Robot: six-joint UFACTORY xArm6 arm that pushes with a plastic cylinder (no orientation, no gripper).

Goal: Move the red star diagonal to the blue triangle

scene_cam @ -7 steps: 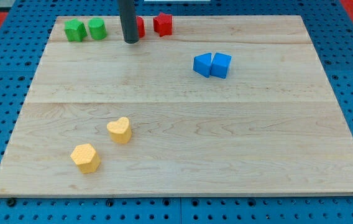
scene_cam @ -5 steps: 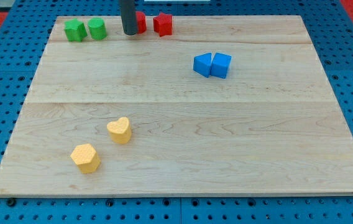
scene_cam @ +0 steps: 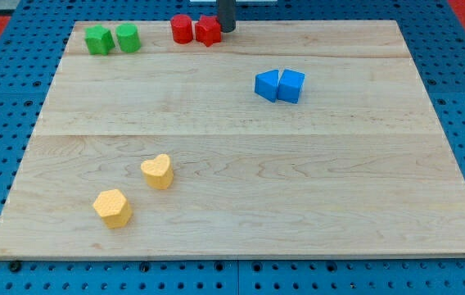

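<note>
The red star (scene_cam: 209, 30) sits at the view's top, touching or nearly touching a red round block (scene_cam: 182, 29) on its left. My tip (scene_cam: 227, 29) is at the board's top edge, right against the star's right side. The blue triangle (scene_cam: 267, 85) lies right of centre in the upper half, touching a blue cube-like block (scene_cam: 291, 86) on its right. The star is up and to the left of the triangle, well apart from it.
Two green blocks (scene_cam: 97, 39) (scene_cam: 128, 38) stand at the top left. A yellow heart (scene_cam: 158, 171) and a yellow hexagon (scene_cam: 113, 207) lie at the lower left. The wooden board (scene_cam: 241, 180) rests on a blue pegboard.
My tip moved from left of the red round block to the right side of the red star. The star shifted slightly left, toward the red round block.
</note>
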